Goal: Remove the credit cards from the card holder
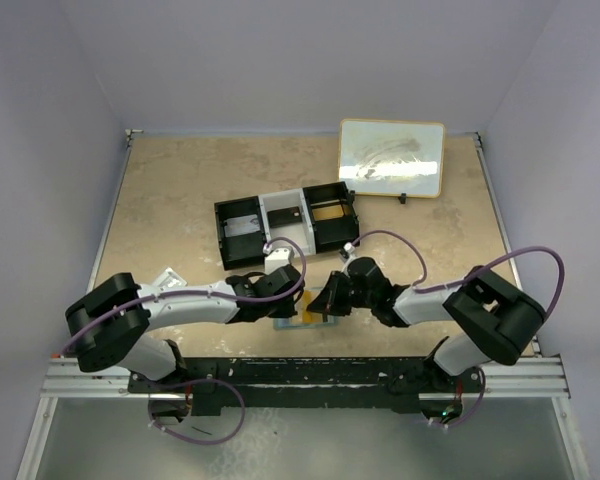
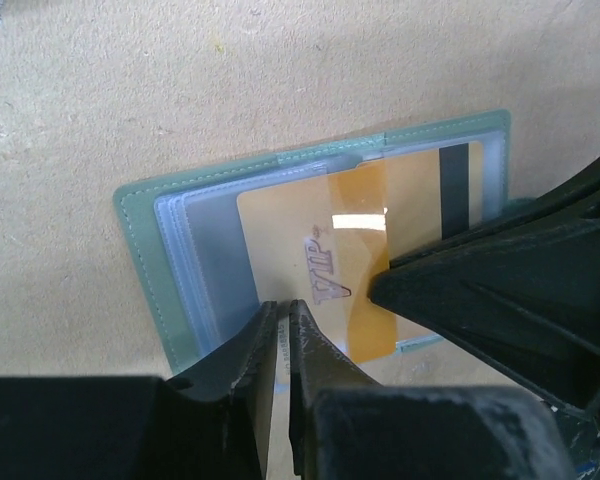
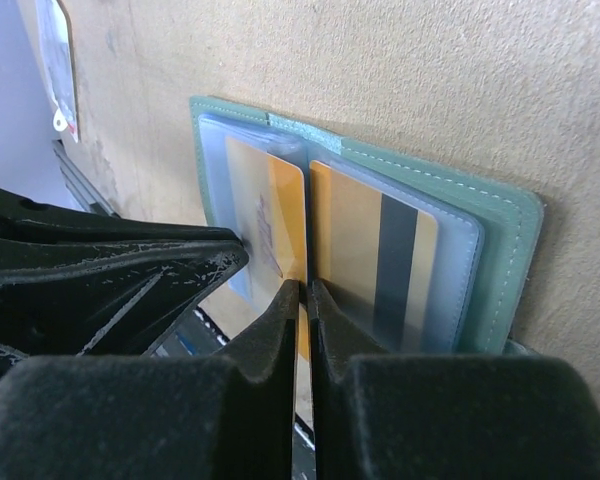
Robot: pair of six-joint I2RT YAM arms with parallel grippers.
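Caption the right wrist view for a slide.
Right gripper pinching an orange credit card at the open card holder.

Open card holder (image 2: 140, 240) flat; orange card (image 2: 300, 230) protruding from sleeve.

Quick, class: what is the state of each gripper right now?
Left gripper: shut, apparently pinching the card holder at its clear sleeve edge.
Right gripper: shut on the orange card at its edge.

Cards (image 2: 320, 250) in holder (image 2: 140, 240), tray (image 1: 285, 215) behind it, board (image 1: 391, 157) rear-rt
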